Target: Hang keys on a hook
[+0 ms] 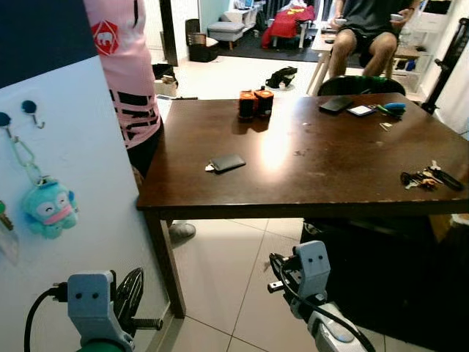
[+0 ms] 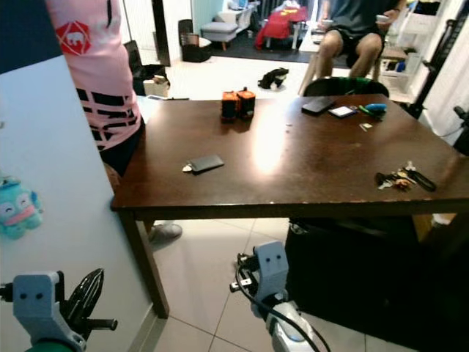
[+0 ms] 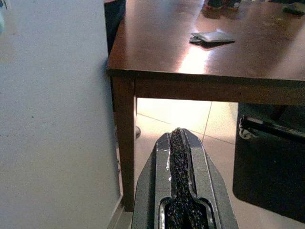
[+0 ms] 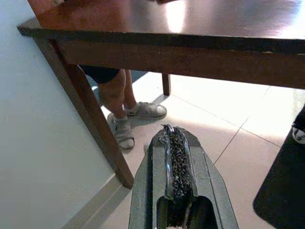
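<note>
A bunch of keys (image 1: 429, 178) lies near the right edge of the dark wooden table (image 1: 293, 183). On the white board (image 1: 80, 183) at my left, two dark hooks (image 1: 31, 110) stick out. A teal plush keychain (image 1: 47, 209) hangs from a clip below the one nearer the board's left edge. Both grippers are above table height. My left gripper (image 3: 180, 143) is shut and empty, close to the board and the table leg (image 3: 125, 143). My right gripper (image 4: 170, 140) is also shut and empty, in front of the table.
A person in a pink shirt (image 1: 124, 66) stands between board and table; their feet (image 4: 138, 114) show under it. Another person (image 1: 366, 33) sits beyond the table. A black wallet (image 1: 227, 162), orange-black items (image 1: 254, 103) and phones (image 1: 337, 104) lie on top. A black case (image 1: 388, 271) stands beneath.
</note>
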Available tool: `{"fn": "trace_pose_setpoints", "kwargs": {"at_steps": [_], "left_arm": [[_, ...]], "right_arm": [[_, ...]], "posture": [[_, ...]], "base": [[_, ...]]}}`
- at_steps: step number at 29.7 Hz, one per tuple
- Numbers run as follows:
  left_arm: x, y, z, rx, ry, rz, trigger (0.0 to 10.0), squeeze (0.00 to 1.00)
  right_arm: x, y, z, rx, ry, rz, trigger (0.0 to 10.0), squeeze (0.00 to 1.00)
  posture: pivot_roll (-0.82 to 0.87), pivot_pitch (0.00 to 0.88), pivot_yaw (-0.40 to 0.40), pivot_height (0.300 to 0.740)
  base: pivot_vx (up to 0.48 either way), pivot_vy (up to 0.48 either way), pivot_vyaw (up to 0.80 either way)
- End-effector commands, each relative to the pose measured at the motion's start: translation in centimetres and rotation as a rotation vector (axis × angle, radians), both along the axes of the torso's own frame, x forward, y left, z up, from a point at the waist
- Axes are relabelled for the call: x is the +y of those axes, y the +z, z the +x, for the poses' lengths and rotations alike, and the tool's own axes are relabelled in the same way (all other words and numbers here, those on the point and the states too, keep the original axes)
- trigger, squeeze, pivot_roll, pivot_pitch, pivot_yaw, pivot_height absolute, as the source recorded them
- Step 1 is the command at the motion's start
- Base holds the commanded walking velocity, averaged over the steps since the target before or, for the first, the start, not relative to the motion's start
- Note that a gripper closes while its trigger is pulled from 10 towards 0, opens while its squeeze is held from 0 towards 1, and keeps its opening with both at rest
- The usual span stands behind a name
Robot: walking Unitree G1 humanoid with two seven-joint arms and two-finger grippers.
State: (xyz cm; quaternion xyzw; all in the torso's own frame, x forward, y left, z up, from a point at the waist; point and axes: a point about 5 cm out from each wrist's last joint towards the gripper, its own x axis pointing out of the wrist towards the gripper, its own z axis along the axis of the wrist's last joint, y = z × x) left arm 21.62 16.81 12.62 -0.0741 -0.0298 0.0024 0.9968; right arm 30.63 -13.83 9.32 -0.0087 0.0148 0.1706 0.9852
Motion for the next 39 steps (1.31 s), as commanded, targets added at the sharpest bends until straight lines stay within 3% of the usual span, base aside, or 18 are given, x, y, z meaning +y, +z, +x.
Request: {"fn": "trace_pose_setpoints", "kwargs": {"at_steps": [1, 8, 39], "left_arm": [[0.34, -0.34, -0.18, 0.018, 0.017, 0.011, 10.0, 0.00], [0.10, -0.57, 0.12, 0.027, 0.020, -0.001, 10.0, 0.00], [-0.21, -0.98, 0.08, 0.029, 0.044, 0.026, 10.0, 0.00]], "right_arm": [[0.39, -0.30, -0.17, -0.001, 0.017, -0.030, 10.0, 0.00], [1.07, -0.30, -0.36, -0.032, 0.046, -0.091, 10.0, 0.00], [0.89, -0.21, -0.03, -0.036, 0.030, -0.078, 10.0, 0.00]], "posture": [[-0.05, 0.064, 0.129, 0.740], [-0.05, 0.052, 0.121, 0.740], [-0.05, 0.042, 0.100, 0.740]], "base": [[0.000, 0.000, 0.00], [0.000, 0.000, 0.57], [0.000, 0.000, 0.80]]}}
